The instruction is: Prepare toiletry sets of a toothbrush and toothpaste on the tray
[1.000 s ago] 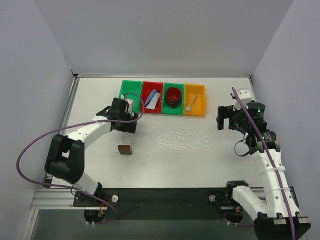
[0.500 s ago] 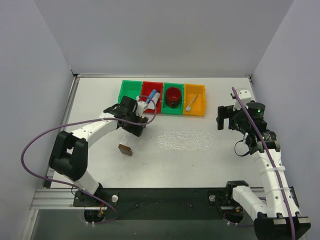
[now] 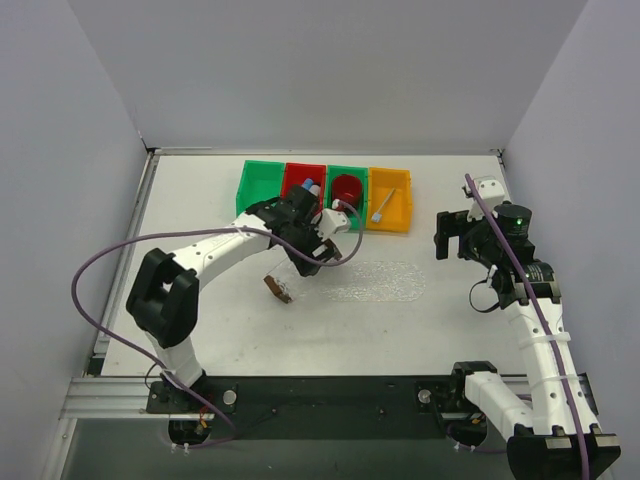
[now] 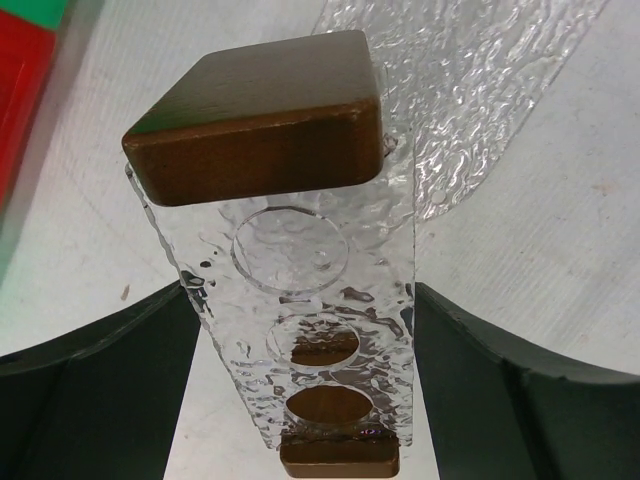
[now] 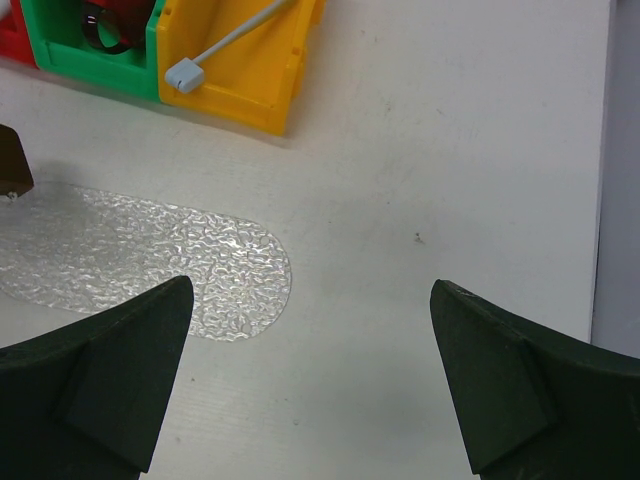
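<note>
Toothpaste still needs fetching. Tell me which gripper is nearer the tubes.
Left. The left gripper, holding the tray, hangs just in front of the toothpaste; the right gripper sits far right, past the yellow bin.

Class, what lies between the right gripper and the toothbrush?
In the right wrist view, between right gripper and toothbrush: the clear mat's rounded end, bare table, then the yellow bin's wall.

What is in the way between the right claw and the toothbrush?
Nothing visible is. The toothbrush lies in the yellow bin, beyond the open right gripper. Only the bin's low wall and the white table lie between them.
</note>
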Controlling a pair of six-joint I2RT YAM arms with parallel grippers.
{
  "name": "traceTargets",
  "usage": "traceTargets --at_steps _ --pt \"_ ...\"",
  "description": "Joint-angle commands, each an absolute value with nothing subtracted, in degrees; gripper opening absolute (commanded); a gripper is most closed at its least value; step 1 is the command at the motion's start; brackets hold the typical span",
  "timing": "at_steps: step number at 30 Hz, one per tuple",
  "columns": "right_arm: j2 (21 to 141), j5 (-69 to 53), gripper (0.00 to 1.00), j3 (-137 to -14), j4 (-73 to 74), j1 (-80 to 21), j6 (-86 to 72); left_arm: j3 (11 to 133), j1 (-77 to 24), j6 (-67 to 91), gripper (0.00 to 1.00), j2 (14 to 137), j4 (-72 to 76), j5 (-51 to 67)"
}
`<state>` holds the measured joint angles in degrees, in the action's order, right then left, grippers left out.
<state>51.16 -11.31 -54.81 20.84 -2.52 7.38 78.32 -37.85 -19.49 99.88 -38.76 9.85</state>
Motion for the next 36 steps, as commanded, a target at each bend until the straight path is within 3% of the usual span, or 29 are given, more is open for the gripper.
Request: traceTargets --at_steps 1,9,19,31,36 --pt "50.3 -10.1 1.00 -54.7 20.2 -1.7 7.1 86.6 -40.6 -27.5 0.24 103.1 -43.5 12.7" --pt "50.4 -8.8 1.00 -54.8 20.2 -0.6 7.0 103.3 -45.4 -35.5 0.12 112.8 -55.7 11.0" --pt "50.5 -6.9 1.00 -55.0 20.2 -0.4 7.1 116.7 -51.7 -41.8 0.06 121.8 -65.3 5.3" --pt "50.5 -1.3 1.00 -55.4 20.2 1.2 6.7 130.2 -55.5 -44.9 0.06 130.3 -69.2 2.9" --pt "50.7 -0.7 1.00 -55.5 20.3 1.4 6.7 130.6 -56.3 -44.7 0.11 132.2 -68.3 1.6"
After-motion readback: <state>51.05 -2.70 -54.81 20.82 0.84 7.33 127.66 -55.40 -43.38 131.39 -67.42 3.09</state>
